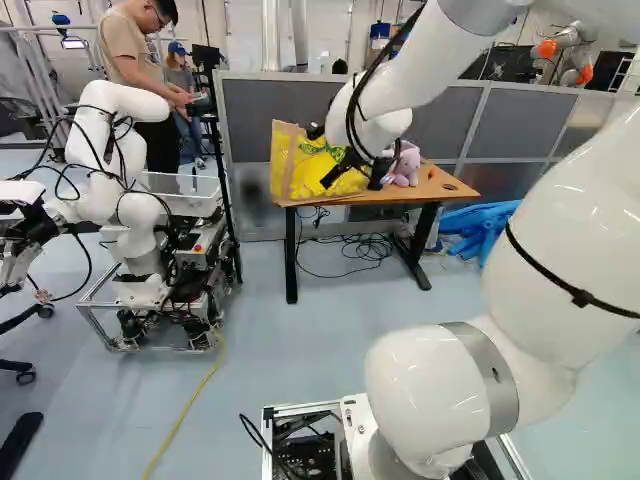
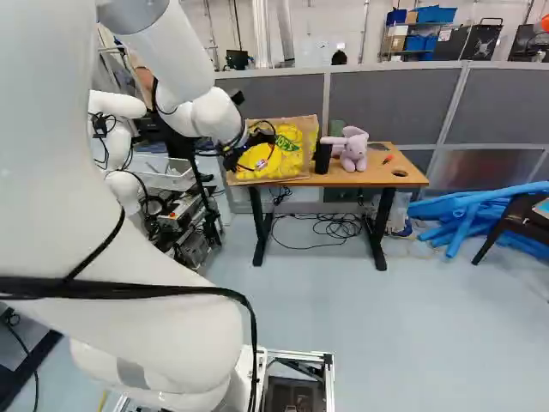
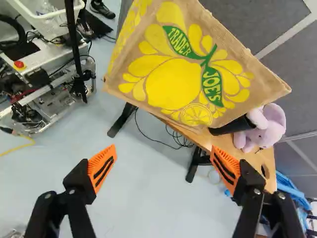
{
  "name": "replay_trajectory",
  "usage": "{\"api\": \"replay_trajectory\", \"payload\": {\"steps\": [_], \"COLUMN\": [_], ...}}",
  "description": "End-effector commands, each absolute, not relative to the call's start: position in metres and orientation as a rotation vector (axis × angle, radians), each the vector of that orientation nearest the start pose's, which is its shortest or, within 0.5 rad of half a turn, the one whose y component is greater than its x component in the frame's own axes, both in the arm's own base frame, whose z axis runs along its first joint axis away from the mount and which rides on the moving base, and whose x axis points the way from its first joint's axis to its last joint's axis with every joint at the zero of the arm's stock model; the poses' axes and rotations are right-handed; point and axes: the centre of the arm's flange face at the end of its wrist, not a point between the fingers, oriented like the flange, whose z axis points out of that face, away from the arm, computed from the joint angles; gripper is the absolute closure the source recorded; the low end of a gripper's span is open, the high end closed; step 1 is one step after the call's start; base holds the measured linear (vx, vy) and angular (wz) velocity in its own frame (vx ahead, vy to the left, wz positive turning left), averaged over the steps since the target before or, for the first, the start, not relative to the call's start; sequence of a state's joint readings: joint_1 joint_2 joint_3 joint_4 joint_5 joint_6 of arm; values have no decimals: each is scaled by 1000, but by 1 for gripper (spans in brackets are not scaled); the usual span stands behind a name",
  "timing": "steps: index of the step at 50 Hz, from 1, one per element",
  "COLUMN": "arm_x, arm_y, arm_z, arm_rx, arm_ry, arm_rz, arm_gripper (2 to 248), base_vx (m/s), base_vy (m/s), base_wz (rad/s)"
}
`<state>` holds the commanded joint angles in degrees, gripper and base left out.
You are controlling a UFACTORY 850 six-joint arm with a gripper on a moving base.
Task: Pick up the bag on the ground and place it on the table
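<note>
Bag (image 3: 171, 82), printed yellow and green on tan, is being borne by the table (image 2: 367, 178), at the table's left end in the base views; one lower corner is being carried out past the table's edge. Ahead of the table, between it and the base, the black gripper (image 1: 350, 178) is being held up by the white arm (image 1: 430, 55), partly covering the bag in both base views. In the wrist view the orange-padded fingers (image 3: 102, 168) are being kept spread wide; the bag is being shown ahead of the fingertips and apart from them. Farther along the table, just beside the bag, a black cylinder (image 2: 322, 157) is being supported by the tabletop, and next to that a pale pink plush toy (image 2: 354, 153) is being propped in a sitting pose. Toward the table's right end a small red item (image 2: 389, 159) is being held on the top. Below the table, loose black cables (image 2: 330, 226) are being strewn over the floor (image 2: 369, 296). Behind the table, the background is being closed off by a grey partition (image 2: 386, 103). To the table's right, blue tubes (image 2: 472, 215) are being heaped on the floor, near a dark chair (image 2: 519, 221). To the table's left, in the left base view, another robot (image 1: 125, 200) is being carried on a metal-framed base.
</note>
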<state>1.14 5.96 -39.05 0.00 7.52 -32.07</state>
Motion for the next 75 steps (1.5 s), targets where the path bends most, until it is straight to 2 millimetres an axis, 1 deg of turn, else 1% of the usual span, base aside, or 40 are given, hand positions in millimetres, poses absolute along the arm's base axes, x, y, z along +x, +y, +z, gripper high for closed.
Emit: {"api": "replay_trajectory", "payload": {"steps": [14,36,56,75], "arm_x": [406,358,320,294], "arm_y": [6,3,2,1], "arm_z": [467,425,397,380], "arm_rx": [-2877,-2781,-2691,-2621], "arm_ry": [-652,-381,-204,-91], "arm_rz": [-1561,-1683,-1754,-1795], "arm_gripper": [3,3,3,3], "base_vx": [0,0,0,0], "base_vy": [0,0,0,0], "base_wz": [0,0,0,0]}}
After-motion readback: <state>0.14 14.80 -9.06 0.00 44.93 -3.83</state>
